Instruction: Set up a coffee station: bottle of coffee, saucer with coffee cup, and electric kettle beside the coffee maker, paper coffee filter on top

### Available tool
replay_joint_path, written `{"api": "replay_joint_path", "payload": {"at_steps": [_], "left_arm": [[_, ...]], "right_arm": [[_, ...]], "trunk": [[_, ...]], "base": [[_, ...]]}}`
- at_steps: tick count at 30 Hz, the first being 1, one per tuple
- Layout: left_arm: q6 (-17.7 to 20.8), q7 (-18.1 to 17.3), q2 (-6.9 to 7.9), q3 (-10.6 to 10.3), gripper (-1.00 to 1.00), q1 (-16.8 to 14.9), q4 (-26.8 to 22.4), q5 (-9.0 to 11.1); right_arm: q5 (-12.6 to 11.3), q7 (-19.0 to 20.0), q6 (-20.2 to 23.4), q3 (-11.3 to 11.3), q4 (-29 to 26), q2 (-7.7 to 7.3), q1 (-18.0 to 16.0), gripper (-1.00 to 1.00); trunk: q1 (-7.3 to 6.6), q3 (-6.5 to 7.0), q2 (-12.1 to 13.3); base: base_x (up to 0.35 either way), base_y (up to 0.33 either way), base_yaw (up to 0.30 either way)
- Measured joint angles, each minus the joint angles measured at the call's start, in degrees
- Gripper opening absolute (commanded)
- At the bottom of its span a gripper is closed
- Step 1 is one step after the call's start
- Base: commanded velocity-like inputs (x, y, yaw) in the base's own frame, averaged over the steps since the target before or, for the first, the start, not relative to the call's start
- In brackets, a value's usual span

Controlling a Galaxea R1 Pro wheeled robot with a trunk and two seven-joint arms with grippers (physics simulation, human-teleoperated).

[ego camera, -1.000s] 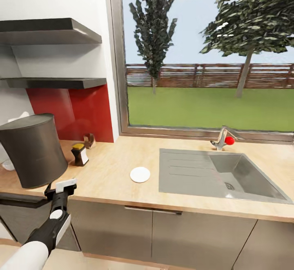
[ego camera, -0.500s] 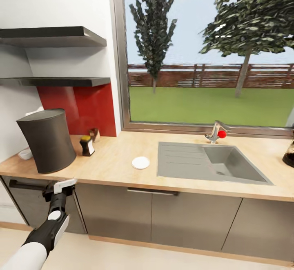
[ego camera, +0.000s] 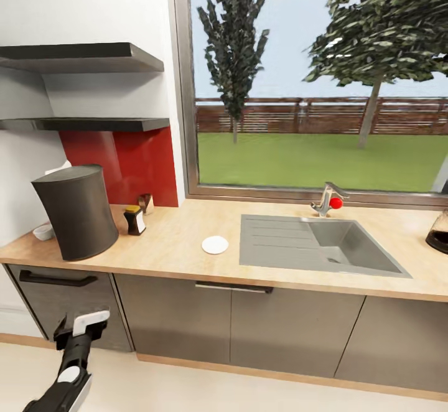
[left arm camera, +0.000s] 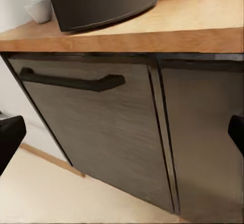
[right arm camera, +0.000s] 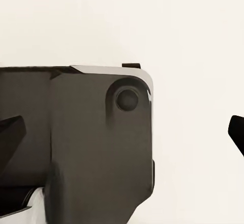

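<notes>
Light-wood kitchen desk (ego camera: 174,247) carries the small white saucer (ego camera: 214,244); my released left claw (ego camera: 81,331) should approach it level.

1. Bright, even daylight comes through the window (ego camera: 311,82) behind the counter (ego camera: 174,250).
2. Shadows are soft and faint; the dark cylinder (ego camera: 78,213) on the left casts only a weak one.
3. Cabinet fronts (ego camera: 168,318) under the counter sit dimmer.
4. Renders look slightly soft, with blocky trees outside.
5. Both wrist views are blurry at close range.
</notes>
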Motion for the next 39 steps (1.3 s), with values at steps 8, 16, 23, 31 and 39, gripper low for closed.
{"api": "replay_joint_path", "payload": {"at_steps": [8, 16, 23, 31, 39], "left_arm": [[0.29, -3.11, 0.24, -5.09, 1.0, 7.86, 0.29, -0.3], [1.54, -15.01, 1.32, -5.14, 1.0, 9.09, 1.65, 0.02], [9.32, -27.23, 3.39, -5.03, 1.0, 8.76, 1.85, 0.19], [20.1, -42.36, 5.0, -4.05, 1.0, 8.35, 1.79, 0.17], [29.4, -55.63, 5.79, -1.22, 1.0, 8.12, 1.39, -0.28]], "right_arm": [[0.0, 0.0, 0.0, 0.0, -1.03, 0.0, 0.0, 1.0], [-0.07, 0.0, -0.07, 0.0, -1.12, -0.02, 0.0, 1.0], [-0.16, -0.01, -0.09, -0.08, -1.2, -0.06, 0.0, 1.0], [-0.27, -0.07, -0.03, -0.28, -2.55, -0.15, 0.0, 1.0], [-0.36, -0.02, 0.09, -0.43, -3.28, -0.44, 0.0, 1.0]], "trunk": [[0.0, 0.01, 0.0], [0.0, 0.01, 0.0], [0.0, 0.01, 0.0], [0.0, 0.01, 0.0], [0.0, 0.01, 0.01]], "base": [[0.0, 0.0, 0.0], [0.0, 0.0, 0.0], [0.0, 0.0, 0.0], [0.0, 0.0, 0.0], [0.0, 0.0, 0.0]]}}
